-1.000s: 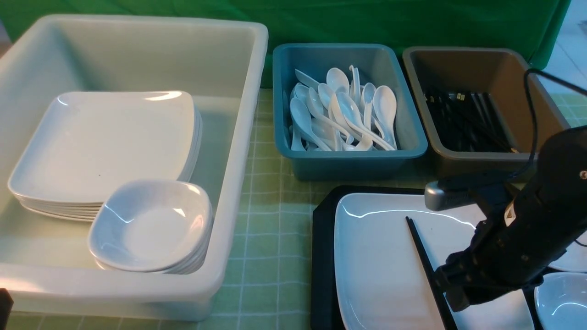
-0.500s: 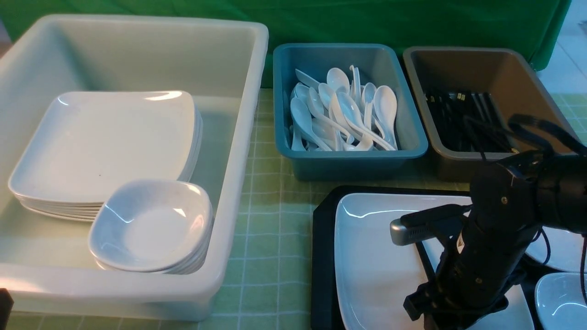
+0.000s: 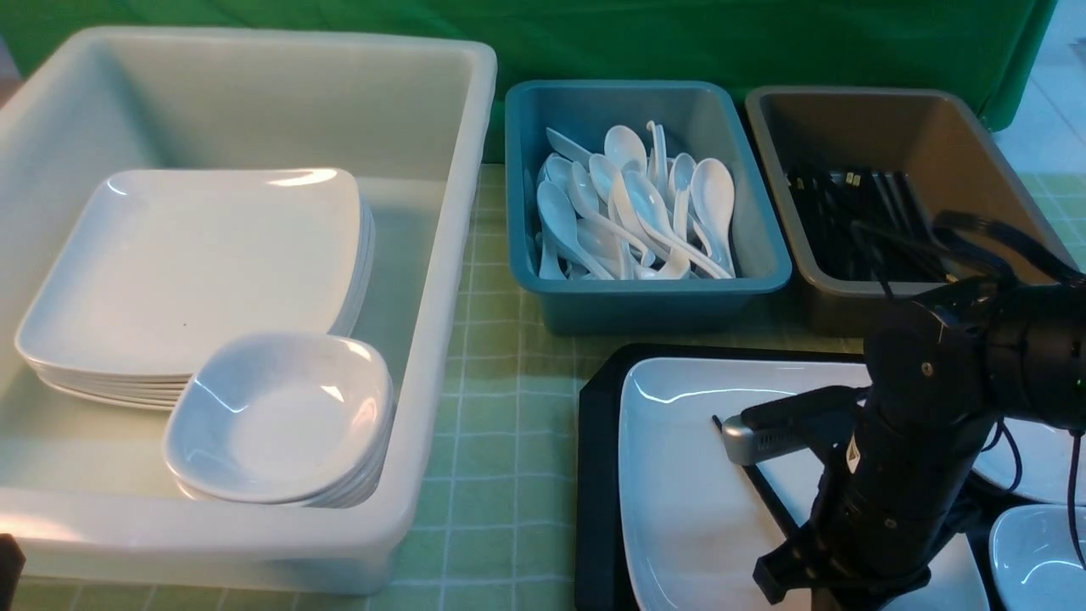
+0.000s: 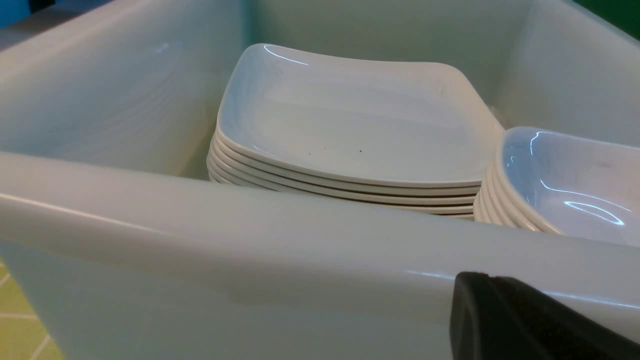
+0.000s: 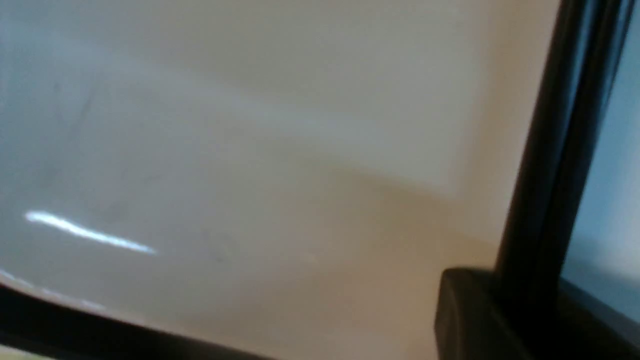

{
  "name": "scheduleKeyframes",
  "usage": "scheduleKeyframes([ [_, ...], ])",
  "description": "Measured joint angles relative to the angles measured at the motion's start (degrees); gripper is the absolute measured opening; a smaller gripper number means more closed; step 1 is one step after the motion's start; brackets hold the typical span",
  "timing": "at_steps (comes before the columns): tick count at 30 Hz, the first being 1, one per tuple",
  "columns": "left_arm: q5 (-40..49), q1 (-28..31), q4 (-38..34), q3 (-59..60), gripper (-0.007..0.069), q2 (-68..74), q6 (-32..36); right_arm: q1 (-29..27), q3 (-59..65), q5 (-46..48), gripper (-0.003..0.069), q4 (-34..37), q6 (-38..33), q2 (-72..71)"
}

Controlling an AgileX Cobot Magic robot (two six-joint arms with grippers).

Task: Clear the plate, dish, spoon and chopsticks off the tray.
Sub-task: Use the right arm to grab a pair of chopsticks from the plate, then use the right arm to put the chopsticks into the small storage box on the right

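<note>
Chopsticks [image 3: 768,499] have swung since a second ago: their far tip now points further left across the plate [image 3: 687,475], and the right arm has come down low over them. They lie on the plate, which sits on the tray [image 3: 598,475] at near right, with a dish [image 3: 1039,556] just right of it; no spoon shows on the tray.

The right gripper [image 3: 806,577] is at the sticks. Its wrist view shows a black stick running into one finger [image 5: 480,320], and the jaws are clamped on the sticks. The left gripper [image 4: 520,320] waits by the white tub [image 4: 250,225]; its jaws are shut and empty.

The step in hand looks like taking the chopsticks. Next comes a lift clear of the plate, then a carry far right to the brown bin [image 3: 848,127].
</note>
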Motion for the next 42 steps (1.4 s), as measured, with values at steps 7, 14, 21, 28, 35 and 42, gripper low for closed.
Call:
scheduleKeyframes([
  [7,0.0,0.0,0.0,0.0,-0.0004,0.0,0.0,0.1,0.0,4.2,0.0107,-0.4,-0.7,-10.0],
  [14,0.0,0.0,0.0,0.0,-0.0004,0.0,0.0,-3.4,-1.9,5.2,0.0107,-6.1,0.6,-19.9],
  [21,0.0,0.0,0.0,0.0,-0.0004,0.0,0.0,-15.3,-14.0,0.3,0.0107,-8.1,-0.9,-17.4],
  [28,0.0,0.0,0.0,0.0,-0.0004,0.0,0.0,-21.9,-30.6,-15.9,0.0107,-8.4,-2.6,-3.7],
  [35,0.0,0.0,0.0,0.0,-0.0004,0.0,0.0,-22.1,-39.3,-26.5,0.0107,-8.3,-3.2,9.6],
  [42,0.1,0.0,0.0,0.0,-0.0004,0.0,0.0,-22.4,-41.3,-28.6,0.0125,-8.3,-3.2,20.2],
])
